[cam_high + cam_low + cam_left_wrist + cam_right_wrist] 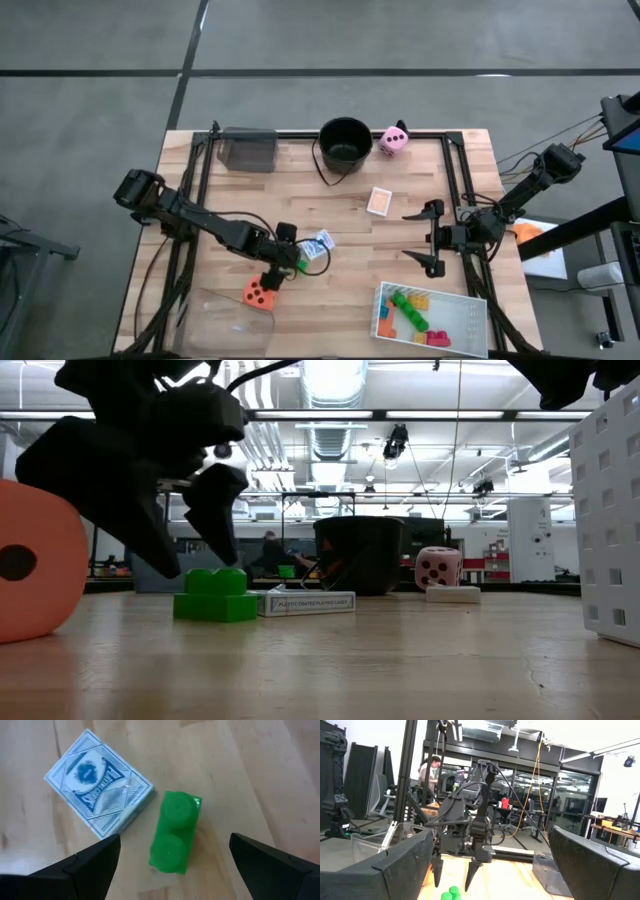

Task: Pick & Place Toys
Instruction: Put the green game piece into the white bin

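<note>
A green two-stud brick [175, 838] lies on the wooden table beside a blue pack of playing cards [97, 790]. My left gripper [200, 565] hangs open, slanting down just over the brick, one finger on either side of it, touching nothing. An orange die [259, 294] rests on the table close to that gripper, on its near side. A pink die [393, 141] and an orange card pack [380, 201] lie farther back. My right gripper [415, 238] waits open at the table's right side, raised off the top.
A black bucket [345, 142] stands at the far edge with a grey tray [247, 150] to its left. A clear tray [205, 322] sits at the near left. At the near right, a white tray [478, 300] holds several bricks. Bare wood lies mid-table.
</note>
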Controlling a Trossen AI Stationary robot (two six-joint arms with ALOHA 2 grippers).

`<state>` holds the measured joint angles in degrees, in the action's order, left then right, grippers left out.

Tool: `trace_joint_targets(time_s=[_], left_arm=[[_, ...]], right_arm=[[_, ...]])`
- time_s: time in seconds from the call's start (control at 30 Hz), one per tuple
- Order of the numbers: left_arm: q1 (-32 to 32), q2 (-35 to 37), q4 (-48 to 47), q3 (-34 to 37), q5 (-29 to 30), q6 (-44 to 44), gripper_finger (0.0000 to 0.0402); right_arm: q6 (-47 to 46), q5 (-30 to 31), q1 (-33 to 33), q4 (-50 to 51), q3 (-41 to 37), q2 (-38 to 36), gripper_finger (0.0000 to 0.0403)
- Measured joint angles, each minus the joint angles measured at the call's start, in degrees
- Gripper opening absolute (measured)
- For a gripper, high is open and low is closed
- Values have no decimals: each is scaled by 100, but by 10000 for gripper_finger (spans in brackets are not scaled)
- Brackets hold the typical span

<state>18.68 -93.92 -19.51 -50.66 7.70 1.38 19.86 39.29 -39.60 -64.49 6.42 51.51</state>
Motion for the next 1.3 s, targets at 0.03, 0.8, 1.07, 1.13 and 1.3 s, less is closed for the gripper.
trace_joint_targets(time_s=[0.03, 0.8, 1.07, 1.13, 1.3], left_arm=[[0, -4, 25, 23, -20, -19, 376], [-308, -298, 134, 27, -518, -12, 265], [-315, -287, 42, -6, -481, 78, 264], [-316, -289, -8, -21, -499, 141, 264], [-326, -291, -45, 5, -603, 77, 263]], right_arm=[[0, 0, 0, 2, 0, -2, 387], [2, 37, -1, 2, 0, -2, 387], [2, 37, 0, 2, 0, -2, 387], [2, 37, -1, 2, 0, -2, 387], [2, 37, -2, 2, 0, -2, 387]])
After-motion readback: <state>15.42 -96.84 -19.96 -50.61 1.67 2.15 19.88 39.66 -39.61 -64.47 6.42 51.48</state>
